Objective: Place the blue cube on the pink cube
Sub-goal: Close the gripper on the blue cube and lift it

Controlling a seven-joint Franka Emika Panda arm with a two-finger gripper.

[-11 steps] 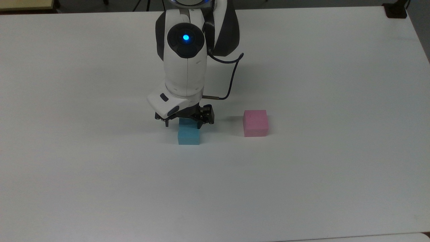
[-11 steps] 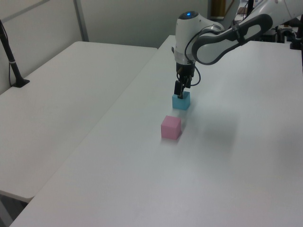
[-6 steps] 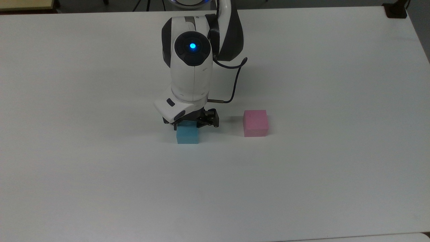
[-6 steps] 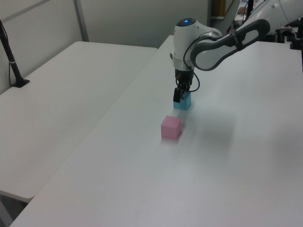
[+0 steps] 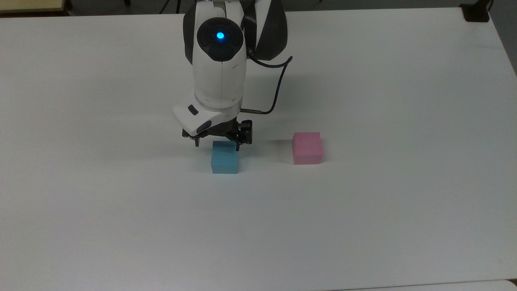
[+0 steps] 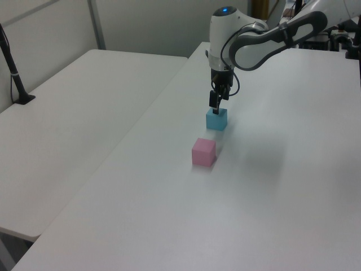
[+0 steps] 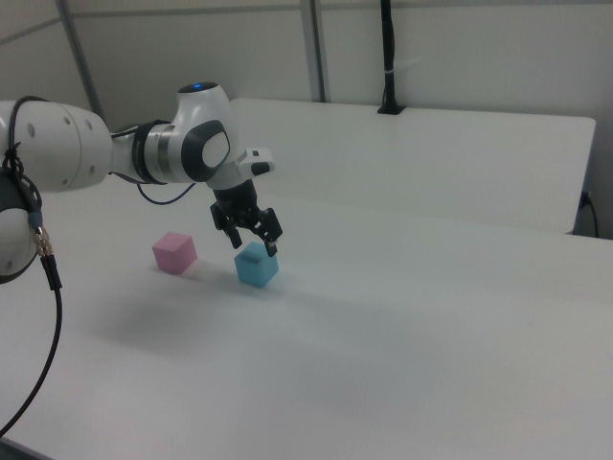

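— Two small cubes are seen on the white tabletop [image 5: 363, 226]; where is the matte light-blue cube [image 5: 224, 157] placed?

— It is set flat on the table, near the middle of the top view, with its faces square to the surface. In the left view the same cube [image 6: 216, 119] lies beyond the matte pale-pink cube [image 6: 203, 152], and in the right view it [image 7: 256, 264] is found to the right view's right of the pink one [image 7: 174, 252].

— Are the two touching?

— No; a clear gap of bare table is kept between them. The pink cube [image 5: 307, 148] is seen to the top view's right of the blue one, and a tiny dark mark is carried on its top face.

— And the black two-finger gripper [image 5: 218, 144]?

— It is held just above the blue cube, pointing down, at the end of the white arm [image 5: 220, 68]. The jaws are spread wide, with one fingertip to each side of the cube's top edge, and nothing is gripped. In the right view the gripper [image 7: 255, 243] is seen clear of the cube's top.
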